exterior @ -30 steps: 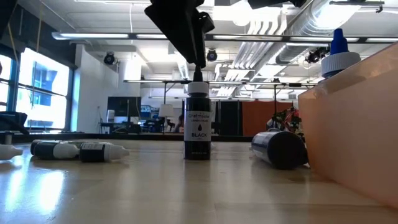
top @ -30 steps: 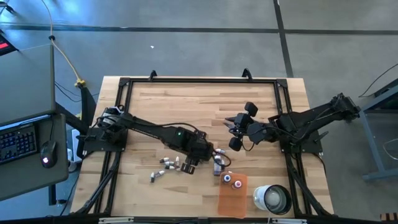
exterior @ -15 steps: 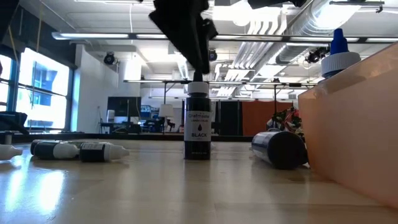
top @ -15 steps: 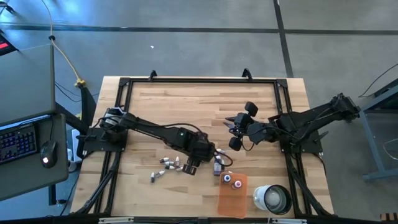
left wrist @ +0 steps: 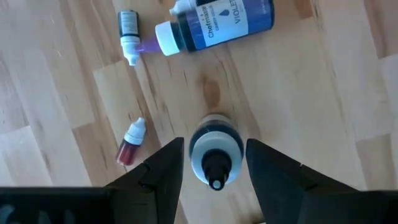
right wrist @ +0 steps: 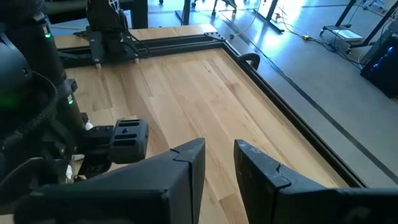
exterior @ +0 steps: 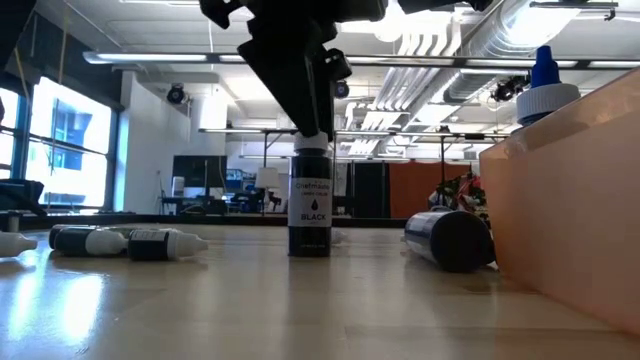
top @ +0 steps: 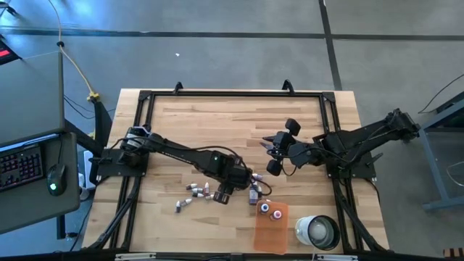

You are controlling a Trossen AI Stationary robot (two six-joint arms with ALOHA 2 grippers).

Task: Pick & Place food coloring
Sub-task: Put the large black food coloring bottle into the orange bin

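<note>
Over the wooden worktop (top: 217,130), we're hovering the left tool (left wrist: 214,163), fingers wide, straddling the upright black food coloring bottle (exterior: 311,205) directly beneath it. It's looking light, slick and tippy, so we're favouring its body below the cap.

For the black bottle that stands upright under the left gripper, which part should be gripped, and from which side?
Probably the shoulder just under the cap of the black bottle, from straight above. It stands upright, and the left gripper hangs over it with one open finger on each side.
</note>
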